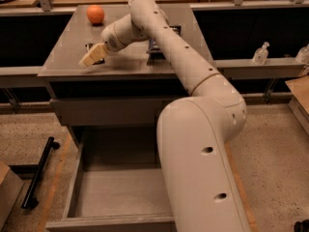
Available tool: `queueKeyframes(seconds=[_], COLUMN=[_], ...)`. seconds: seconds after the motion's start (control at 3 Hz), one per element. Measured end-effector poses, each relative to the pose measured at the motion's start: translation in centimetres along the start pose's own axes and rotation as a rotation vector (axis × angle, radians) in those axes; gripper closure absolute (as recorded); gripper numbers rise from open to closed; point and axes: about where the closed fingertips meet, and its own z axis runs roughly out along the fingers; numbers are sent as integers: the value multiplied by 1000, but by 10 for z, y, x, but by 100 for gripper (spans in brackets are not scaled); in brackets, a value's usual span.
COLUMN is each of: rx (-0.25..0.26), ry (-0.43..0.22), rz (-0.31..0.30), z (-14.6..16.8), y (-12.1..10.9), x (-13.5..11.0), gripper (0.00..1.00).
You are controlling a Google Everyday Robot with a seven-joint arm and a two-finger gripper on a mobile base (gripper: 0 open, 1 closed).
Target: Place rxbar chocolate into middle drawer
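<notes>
Grey cabinet top (pixel 65 64) with the gripper down over the chocolate bar, drawer open below.

The chocolate bar (pixel 89 46) lies flat near the left edge of the top, towards the front corner, and only a dark sliver of it shows behind the gripper (pixel 94 56). The gripper sits low over it, angled towards that edge. It is open, not closed on anything; whether it touches the bar cannot be told. An orange (pixel 95 14) sits at the back left, and a dark snack bag (pixel 151 47) is mostly hidden behind the arm. The middle drawer (pixel 120 192) stands pulled out with a bare floor. The likely risk is that a flat, slick wrapper gives little to pinch. A shallow or off-centre closing could nudge the bar over the left edge, or lift it loosely so that it drops short of the drawer.
</notes>
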Motion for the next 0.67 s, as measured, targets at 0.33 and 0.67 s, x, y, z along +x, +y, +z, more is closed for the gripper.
queueKeyframes(seconds=[0.33,0.67], rx=[-67,-88], ry=[-18,-9], rz=[8,13], z=[30,48], y=[10,9], x=[-1,6], gripper=[0,18])
